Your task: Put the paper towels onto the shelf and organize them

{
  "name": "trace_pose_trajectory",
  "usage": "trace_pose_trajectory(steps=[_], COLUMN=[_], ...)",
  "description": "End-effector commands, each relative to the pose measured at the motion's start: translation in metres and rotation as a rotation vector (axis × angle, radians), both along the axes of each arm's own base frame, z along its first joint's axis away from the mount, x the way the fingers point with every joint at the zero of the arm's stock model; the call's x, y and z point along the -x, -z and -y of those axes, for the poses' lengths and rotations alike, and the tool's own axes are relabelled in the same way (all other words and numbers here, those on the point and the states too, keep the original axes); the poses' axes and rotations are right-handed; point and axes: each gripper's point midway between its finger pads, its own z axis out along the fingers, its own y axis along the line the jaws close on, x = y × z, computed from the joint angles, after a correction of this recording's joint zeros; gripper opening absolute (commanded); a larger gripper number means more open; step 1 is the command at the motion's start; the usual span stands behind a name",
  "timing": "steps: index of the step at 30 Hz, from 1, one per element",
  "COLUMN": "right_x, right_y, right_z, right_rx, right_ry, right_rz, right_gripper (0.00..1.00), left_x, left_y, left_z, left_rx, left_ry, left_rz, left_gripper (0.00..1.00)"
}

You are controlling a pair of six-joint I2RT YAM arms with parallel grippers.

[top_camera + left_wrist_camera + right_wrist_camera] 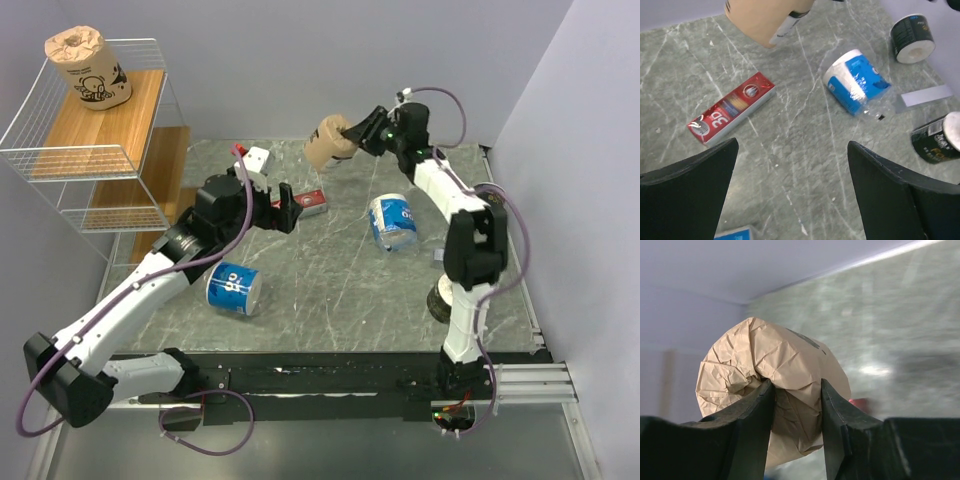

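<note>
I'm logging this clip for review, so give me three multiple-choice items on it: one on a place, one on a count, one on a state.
1. Where does the upright kraft-brown wrapped paper-towel roll stand?
A. Top wooden board of the white wire shelf
B. Its middle board
C. Its lowest board

2. How many blue-and-white wrapped paper-towel rolls lie on the grey marbled table?
A. One
B. Two
C. Three

3. What are the right fingers doing?
A. Standing wide open
B. Shut on a second kraft-brown roll
C. Shut on nothing

Key: 1 A, it sits on the highest board; 2 B, the overhead view shows one near each arm; 3 B, the right wrist view shows them pinching its crumpled end.
</note>
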Motion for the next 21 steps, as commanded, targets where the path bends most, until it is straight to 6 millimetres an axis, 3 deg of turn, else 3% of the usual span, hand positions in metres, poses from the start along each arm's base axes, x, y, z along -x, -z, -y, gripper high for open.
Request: trace_pose_trajectory(steps=[1,2,3,5,8,9,10,12,13,18,21], right_x=[0.056,0.071,0.080,0.104,0.133,0.141,0.152,0.164,0.174,0.191,0.196], right_y=[-0.108,-0.122,-0.115,-0.127,-0.128,-0.117,-0.132,-0.129,-0.139,-0.144,-0.142], right_z=[-0.010,-0.008,-0.006,-0.008,-0.009,-0.009,-0.005,-0.004,-0.002,0.006,0.006], right_rx=[-0.237,-0.274,-0.315,-0.418,-0.504,-0.529,-0.583,-0.626,-0.664,-0.748,-0.751], right_ry=[-0.168,-0.182,-0.198,-0.249,-0.322,-0.331,-0.361,-0.403,-0.438,-0.502,-0.511], right_rz=[0.211,0.235,0.265,0.260,0.274,0.250,0.306,0.306,0.335,0.362,0.353], right_gripper=[0.35,0.36,0.36,0.36,0.35,0.35,0.36,0.35,0.34,0.32,0.31], left_x=[-0.004,-0.003,-0.002,0.000,0.003,0.007,0.008,0.010,0.011,0.003,0.005], left_y=[-0.036,-0.038,-0.039,-0.045,-0.058,-0.061,-0.064,-0.071,-0.073,-0.086,-0.091], left_z=[0.014,0.016,0.017,0.020,0.025,0.027,0.028,0.030,0.030,0.023,0.029], left_rx=[0.115,0.125,0.135,0.182,0.267,0.304,0.327,0.385,0.403,0.514,0.572], left_ry=[0.007,0.018,0.018,0.031,0.057,0.079,0.090,0.116,0.122,0.119,0.175], left_rz=[-0.005,-0.004,-0.005,-0.002,-0.001,-0.018,-0.020,-0.026,-0.024,-0.018,-0.025], left_gripper=[0.97,0.97,0.96,0.97,0.97,0.97,0.97,0.98,0.98,0.99,0.99])
